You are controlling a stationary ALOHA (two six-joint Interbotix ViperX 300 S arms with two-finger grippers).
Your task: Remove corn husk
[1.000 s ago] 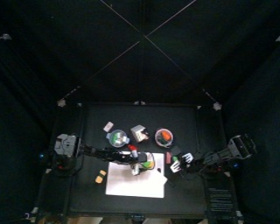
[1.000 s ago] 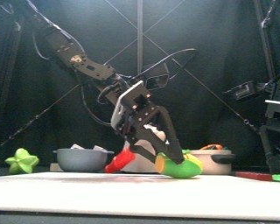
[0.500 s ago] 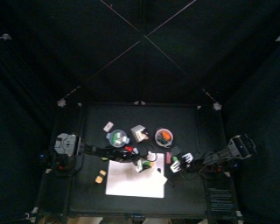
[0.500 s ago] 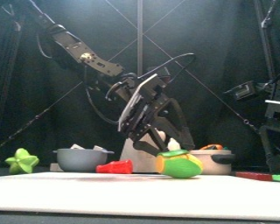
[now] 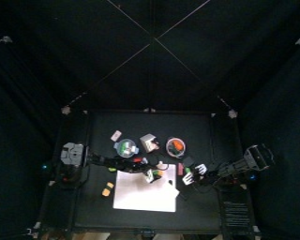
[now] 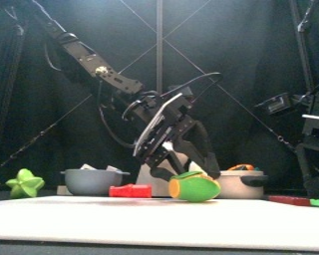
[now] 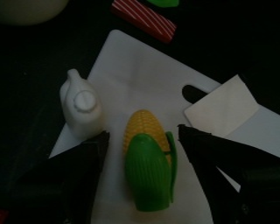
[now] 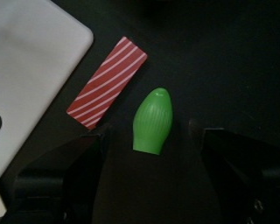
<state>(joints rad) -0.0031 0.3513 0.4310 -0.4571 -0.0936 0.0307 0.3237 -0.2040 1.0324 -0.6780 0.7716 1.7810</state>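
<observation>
Lifted off the white board [image 7: 130, 74], left pincer [image 7: 149, 144] hovers released over corn husk [image 7: 152, 175]; no writing seems legible.

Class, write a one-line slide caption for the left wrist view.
Open left tool hovering over a half-husked corn cob on the white cutting board.

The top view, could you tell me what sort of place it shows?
Probably a robot test pen: black curtains enclose a small black table holding a white cutting board and a half-husked toy corn cob.
</observation>
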